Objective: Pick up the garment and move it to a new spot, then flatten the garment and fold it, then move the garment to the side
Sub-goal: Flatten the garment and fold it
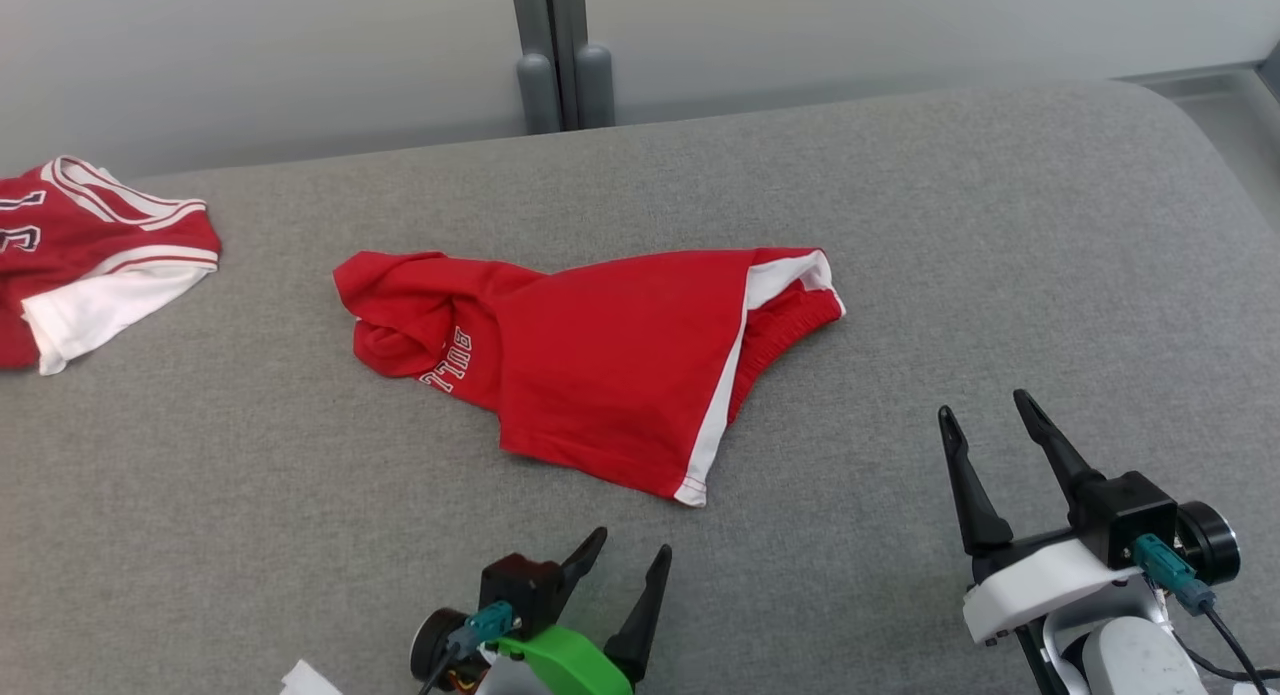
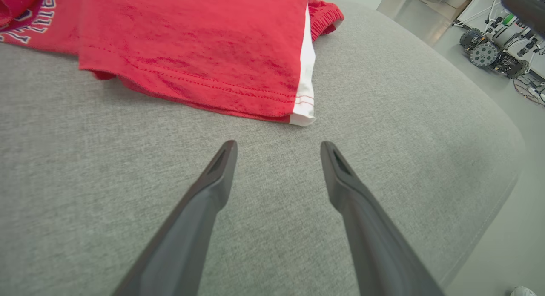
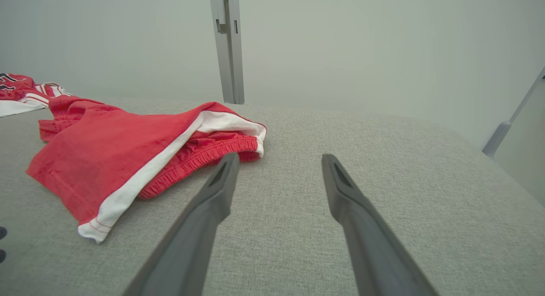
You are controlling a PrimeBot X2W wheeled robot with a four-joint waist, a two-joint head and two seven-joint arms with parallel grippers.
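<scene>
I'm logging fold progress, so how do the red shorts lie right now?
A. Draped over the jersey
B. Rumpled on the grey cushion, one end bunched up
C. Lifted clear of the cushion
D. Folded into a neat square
B: the red shorts lie loose and uneven on the grey cushion, their lettered end bunched up, well apart from the jersey at the far left.

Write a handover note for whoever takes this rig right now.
Garment: red shorts, crumpled mid grey cushion; a red jersey lies far left.
Left hand: open, empty, just short of the near hem.
Right hand: open, empty, off to the right of the waistband.
Done: no flattening or folding shows.
Left: grasp, flatten, fold, move aside.
</scene>
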